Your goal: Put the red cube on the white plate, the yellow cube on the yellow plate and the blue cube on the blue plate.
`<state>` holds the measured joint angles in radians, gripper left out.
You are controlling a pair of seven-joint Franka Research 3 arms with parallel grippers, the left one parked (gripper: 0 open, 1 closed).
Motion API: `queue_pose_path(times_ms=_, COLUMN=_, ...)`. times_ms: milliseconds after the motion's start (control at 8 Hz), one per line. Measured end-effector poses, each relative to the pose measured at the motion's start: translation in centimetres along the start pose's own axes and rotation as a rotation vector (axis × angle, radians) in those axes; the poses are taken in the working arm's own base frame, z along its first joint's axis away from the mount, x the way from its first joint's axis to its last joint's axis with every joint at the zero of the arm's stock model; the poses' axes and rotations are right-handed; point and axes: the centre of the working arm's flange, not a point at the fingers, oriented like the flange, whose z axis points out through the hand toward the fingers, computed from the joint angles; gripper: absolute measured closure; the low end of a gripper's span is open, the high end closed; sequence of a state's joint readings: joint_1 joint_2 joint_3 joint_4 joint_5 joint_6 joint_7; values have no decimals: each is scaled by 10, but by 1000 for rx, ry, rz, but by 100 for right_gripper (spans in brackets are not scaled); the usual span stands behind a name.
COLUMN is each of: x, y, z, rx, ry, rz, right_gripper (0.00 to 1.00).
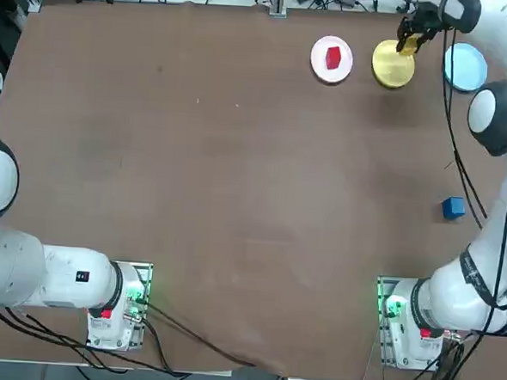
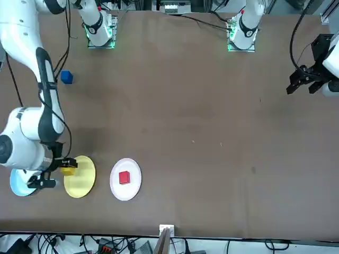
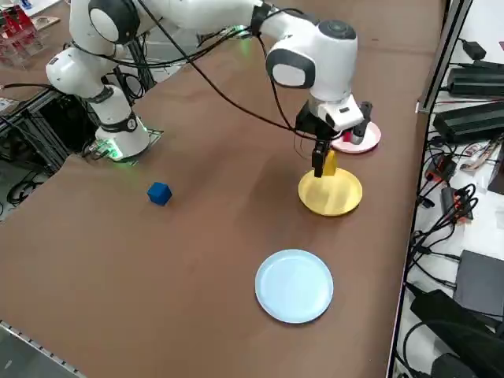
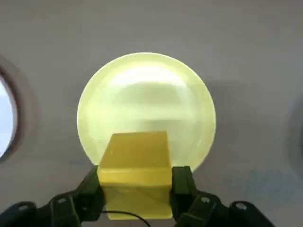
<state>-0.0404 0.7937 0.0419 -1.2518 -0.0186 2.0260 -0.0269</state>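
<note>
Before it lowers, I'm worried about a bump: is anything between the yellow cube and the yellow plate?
Nothing visible. The right gripper is shut on the yellow cube, held above the near edge of the yellow plate, whose surface is bare. The white plate with the red cube sits apart beside it.

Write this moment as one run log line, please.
right claw: shut on yellow cube, above yellow plate | red cube: on white plate
</note>
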Motion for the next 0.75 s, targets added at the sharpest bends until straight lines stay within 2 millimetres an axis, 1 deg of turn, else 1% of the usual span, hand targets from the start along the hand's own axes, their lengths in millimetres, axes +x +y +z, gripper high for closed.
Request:
queue_pose_path(times_ms=375, x=1, y=0, z=49, rx=2, ry=-31, rz=2, right_gripper=30)
queue_pose_path(times_ms=500, x=1, y=3, z=60, rx=1, ry=-28, rz=8, right_gripper=30)
queue_pose_path(times_ms=750, x=7, y=5, z=70, rx=-1, ry=23, rz=14, right_gripper=30)
